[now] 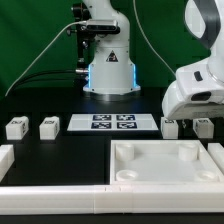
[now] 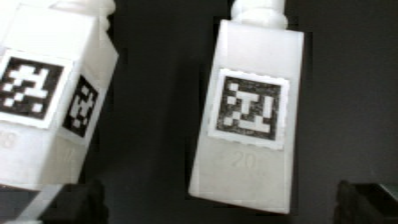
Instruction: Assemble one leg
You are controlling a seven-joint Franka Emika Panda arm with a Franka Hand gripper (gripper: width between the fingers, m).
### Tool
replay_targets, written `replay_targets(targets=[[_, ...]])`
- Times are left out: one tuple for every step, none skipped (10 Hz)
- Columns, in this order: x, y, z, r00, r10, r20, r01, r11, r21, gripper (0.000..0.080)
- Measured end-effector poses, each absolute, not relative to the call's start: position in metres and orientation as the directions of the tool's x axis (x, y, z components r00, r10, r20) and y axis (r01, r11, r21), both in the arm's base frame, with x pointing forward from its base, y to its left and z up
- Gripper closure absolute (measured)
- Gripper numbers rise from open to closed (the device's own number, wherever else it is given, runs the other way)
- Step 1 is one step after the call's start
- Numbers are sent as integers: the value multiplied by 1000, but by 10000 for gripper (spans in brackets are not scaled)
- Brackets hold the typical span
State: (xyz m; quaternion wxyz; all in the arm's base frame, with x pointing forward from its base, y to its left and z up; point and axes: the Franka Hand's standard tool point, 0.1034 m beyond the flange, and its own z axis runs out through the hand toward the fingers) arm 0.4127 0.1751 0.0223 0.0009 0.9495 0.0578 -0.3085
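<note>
Spread wide, the black 2-finger gripper (image 2: 217,202) holds nothing. In the wrist view its 2 dark fingertips (image 2: 68,205) stand on either side of a small white plastic cuboid leg (image 2: 258,110) with a black-and-white square tag on its face. I see a gap between each tip and the block. A neighbouring leg (image 2: 54,95) of the same make lies parallel just beside it, with a strip of black table (image 2: 160,120) between them.

In the exterior view, nearest me is a long white rail, and just behind it is a large white square tray-like piece (image 1: 165,178) with a raised rim. Its recess shows bare white floor and 4 round corner sockets (image 1: 130,152). Behind it, at the exterior view's right, the 2 legs sit side by side under the arm's white wrist (image 1: 195,95), which hangs low over them with the hand pointing down. I cannot tell from here which of the 2 is between the fingers.

At that view's left stand 2 more tagged legs (image 1: 15,127), well apart from the gripper. Between the 2 pairs lies the thin flat white marker board (image 1: 112,123) with 4 tags. Farthest back is the arm's white base (image 1: 108,60), glowing blue.
</note>
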Motion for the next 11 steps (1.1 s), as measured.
replay_targets(targets=[[410, 174, 20, 788, 107, -606, 110, -993, -32, 151], [409, 174, 17, 790, 107, -604, 110, -993, -33, 151], [405, 173, 16, 780, 106, -616, 111, -993, -31, 151], [395, 171, 19, 696, 100, -711, 119, -993, -23, 151], [404, 175, 12, 692, 102, -715, 117, -993, -28, 151], [404, 175, 12, 694, 103, -713, 117, -993, -29, 151], [403, 175, 11, 691, 103, -715, 118, -993, -28, 151], [402, 175, 10, 690, 102, -717, 118, -993, -28, 151], [400, 175, 9, 687, 102, -719, 118, -993, -28, 151], [398, 175, 8, 682, 102, -724, 119, -992, -28, 151], [394, 173, 6, 657, 99, -747, 121, -992, -26, 151]])
